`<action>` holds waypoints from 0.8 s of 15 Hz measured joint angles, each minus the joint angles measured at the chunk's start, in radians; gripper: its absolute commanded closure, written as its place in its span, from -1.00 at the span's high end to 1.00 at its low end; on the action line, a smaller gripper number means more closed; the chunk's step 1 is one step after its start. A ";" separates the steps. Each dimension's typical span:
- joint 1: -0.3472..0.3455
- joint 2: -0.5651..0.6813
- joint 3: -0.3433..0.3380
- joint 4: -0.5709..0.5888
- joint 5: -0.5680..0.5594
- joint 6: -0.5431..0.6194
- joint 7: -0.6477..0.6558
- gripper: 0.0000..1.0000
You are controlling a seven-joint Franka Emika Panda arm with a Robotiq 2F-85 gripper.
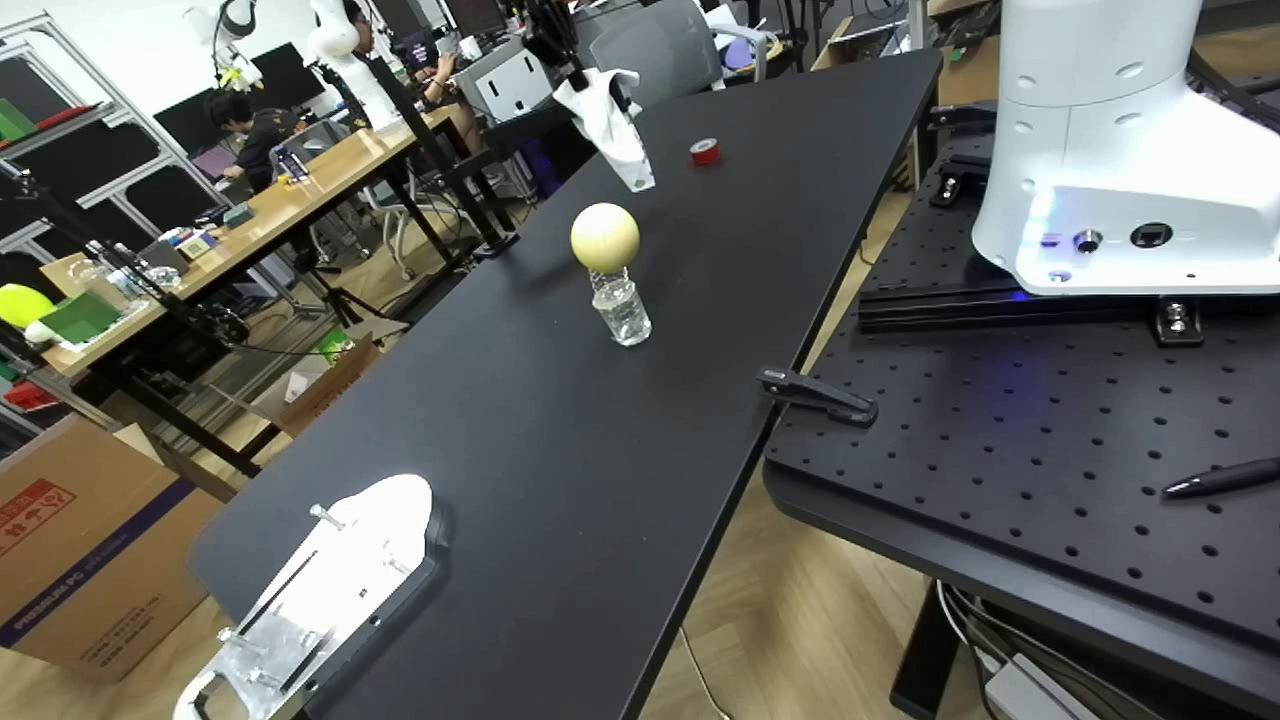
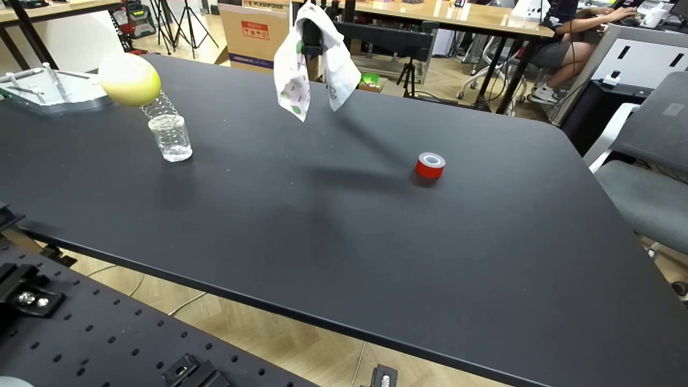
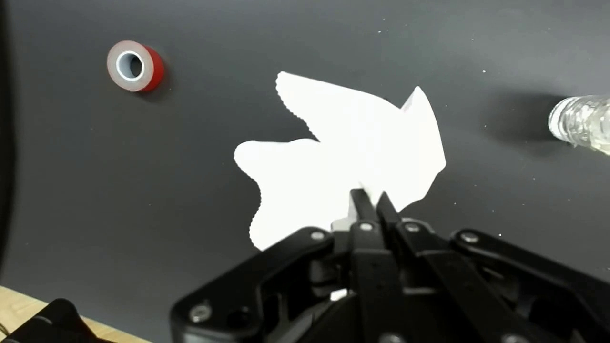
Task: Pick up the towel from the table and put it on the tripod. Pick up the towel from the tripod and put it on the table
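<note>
The white towel hangs in folds above the table in both exterior views, its two lower flaps off the tabletop. In the wrist view the towel spreads beneath my fingers. My gripper has its fingertips nearly together on the towel, with a pale strip of cloth between them. In an exterior view the gripper points down at the towel's top. A black part shows under the towel's top fold; I cannot tell whether it belongs to a stand. A black stand rises at the table's far edge.
A red tape roll lies on the black table. A transparent cup carries a yellow ball. A white plate-like fixture lies at one table end. A black bar shows behind the towel.
</note>
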State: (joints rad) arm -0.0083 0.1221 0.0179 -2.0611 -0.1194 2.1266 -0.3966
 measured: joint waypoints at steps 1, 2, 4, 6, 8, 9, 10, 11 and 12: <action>0.002 -0.002 0.003 0.001 0.000 -0.002 0.000 -0.98; 0.004 -0.004 0.008 0.001 0.000 -0.005 -0.002 -0.98; 0.010 -0.010 0.019 0.001 0.000 -0.017 -0.009 -0.98; 0.022 -0.019 0.034 0.001 0.002 -0.035 -0.022 -0.98; 0.038 -0.029 0.051 0.001 0.002 -0.056 -0.035 -0.98; 0.047 -0.035 0.060 0.001 0.002 -0.065 -0.040 -0.98; 0.056 -0.040 0.068 0.000 0.003 -0.074 -0.046 -0.98; 0.064 -0.047 0.075 0.000 0.005 -0.084 -0.056 -0.98; 0.071 -0.054 0.083 -0.001 0.011 -0.094 -0.069 -0.98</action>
State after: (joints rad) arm 0.0625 0.0679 0.1009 -2.0621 -0.1087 2.0330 -0.4658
